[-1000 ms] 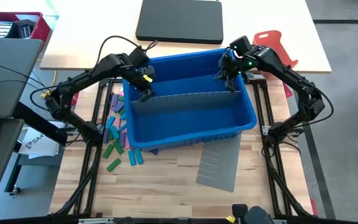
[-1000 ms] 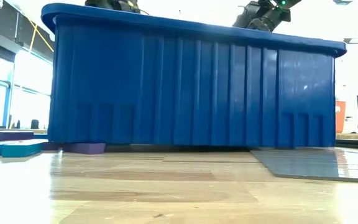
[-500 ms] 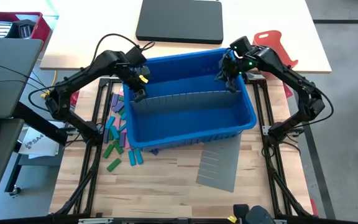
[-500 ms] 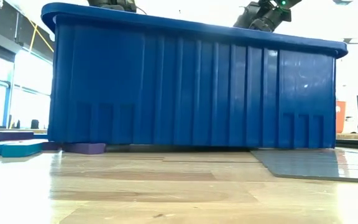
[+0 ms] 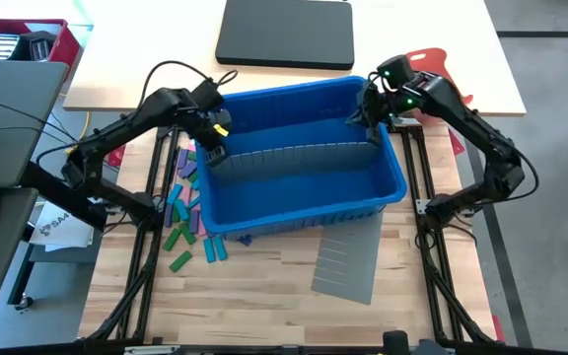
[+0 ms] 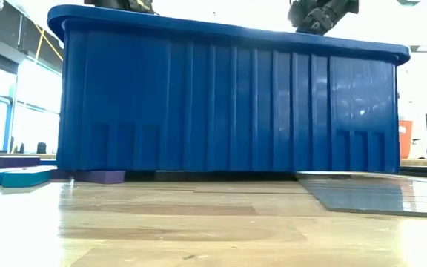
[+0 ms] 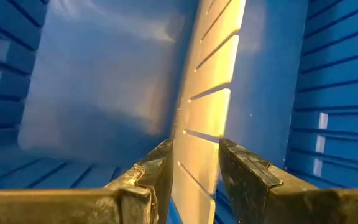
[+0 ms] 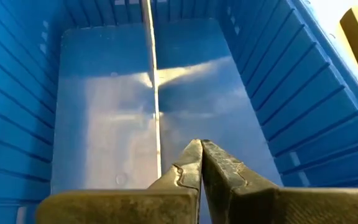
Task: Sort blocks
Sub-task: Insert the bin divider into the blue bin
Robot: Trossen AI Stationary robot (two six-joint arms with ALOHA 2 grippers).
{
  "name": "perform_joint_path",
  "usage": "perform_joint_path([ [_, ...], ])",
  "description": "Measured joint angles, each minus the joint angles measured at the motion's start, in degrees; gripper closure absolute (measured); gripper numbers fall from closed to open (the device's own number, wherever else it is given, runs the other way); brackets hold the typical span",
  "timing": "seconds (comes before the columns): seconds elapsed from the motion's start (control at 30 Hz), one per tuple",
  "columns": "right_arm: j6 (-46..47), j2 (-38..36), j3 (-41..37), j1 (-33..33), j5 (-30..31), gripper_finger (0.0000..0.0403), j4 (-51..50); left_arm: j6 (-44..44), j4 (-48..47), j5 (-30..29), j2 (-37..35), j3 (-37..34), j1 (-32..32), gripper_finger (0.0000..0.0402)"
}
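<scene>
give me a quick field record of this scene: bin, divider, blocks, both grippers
bin: blue bin mid-table, no blocks visible inside
divider: grey slotted divider upright across the bin
spare sheet: second grey slotted sheet flat on the table in front of the bin
blocks: loose blocks on the table beside the bin, on the left arm's side
left gripper: at the divider's end, fingers straddling it with a little gap
right gripper: shut, above the divider's other end, holding nothing

Blue bin [image 6: 228, 104] on table [image 6: 199, 230], blocks [image 6: 21, 175] beside.
</scene>
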Motion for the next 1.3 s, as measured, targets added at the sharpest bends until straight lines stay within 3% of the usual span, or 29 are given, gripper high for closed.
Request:
perform_joint_path([
  [0.3, 0.6, -0.2, 0.0, 0.0, 0.0, 0.0399, 0.0, -1.6, 3.5, -0.1, -3.2, -3.7, 0.0, 0.0279],
  [1.3, 1.3, -0.2, 0.0, 0.0, 0.0, 0.0399, 0.0, -1.5, 5.9, -0.1, -3.2, -3.8, 0.0, 0.0280],
])
